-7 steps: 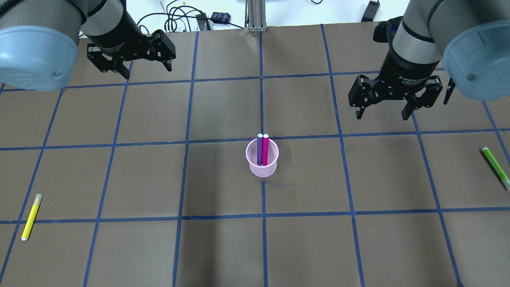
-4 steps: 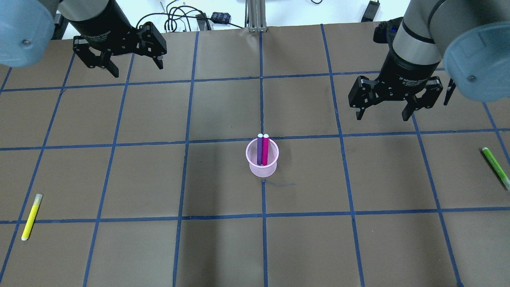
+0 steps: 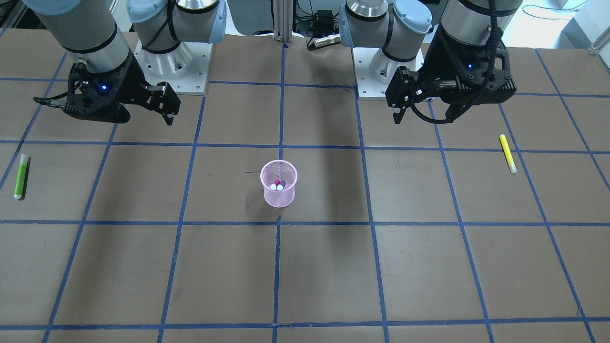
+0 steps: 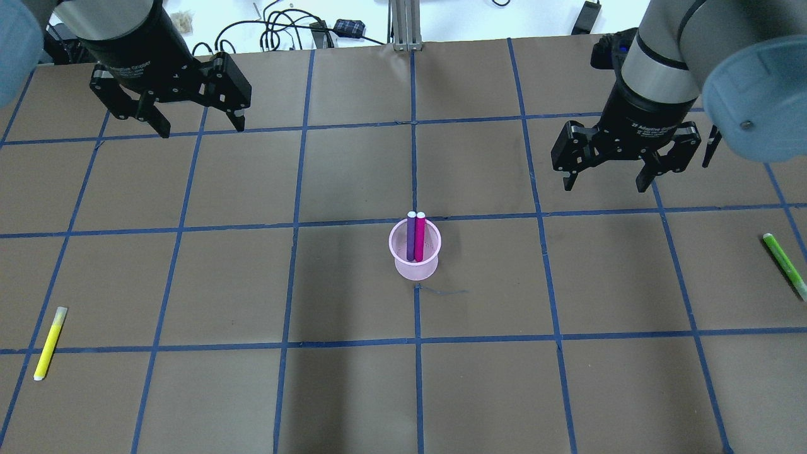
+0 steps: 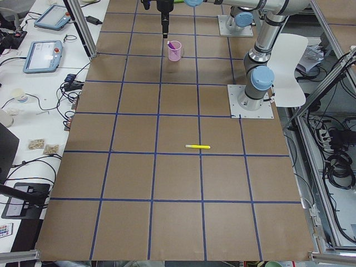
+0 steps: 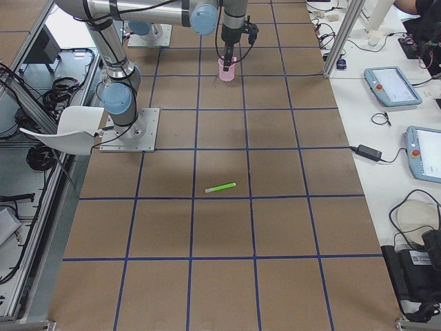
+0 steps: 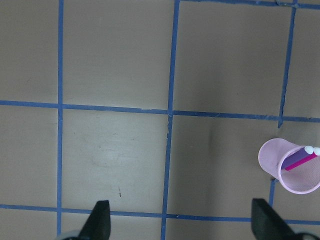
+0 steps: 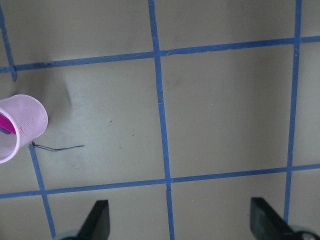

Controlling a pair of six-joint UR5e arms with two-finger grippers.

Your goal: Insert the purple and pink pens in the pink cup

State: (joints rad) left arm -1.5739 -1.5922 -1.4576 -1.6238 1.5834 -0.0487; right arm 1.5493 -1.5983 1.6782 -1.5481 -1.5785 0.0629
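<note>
Already, pens (image 4: pixel 415 236) sit in our pink cup (image 4: pixel 414 268), centre-frame.
Left claw (image 4: pixel 202 126) upper left, right claw (image 4: pixel 604 183) upper right, both gaping empty.

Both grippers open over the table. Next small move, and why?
Probably just retreat and stop; nothing looks left to pick. The purple pen and pink pen stand in the pink cup, and the left gripper and right gripper are open, empty and well away from it.

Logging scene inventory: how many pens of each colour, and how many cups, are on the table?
Purple pen: 1
Pink pen: 1
Yellow pen: 1
Green pen: 1
Pink cup: 1
Total: 5
</note>
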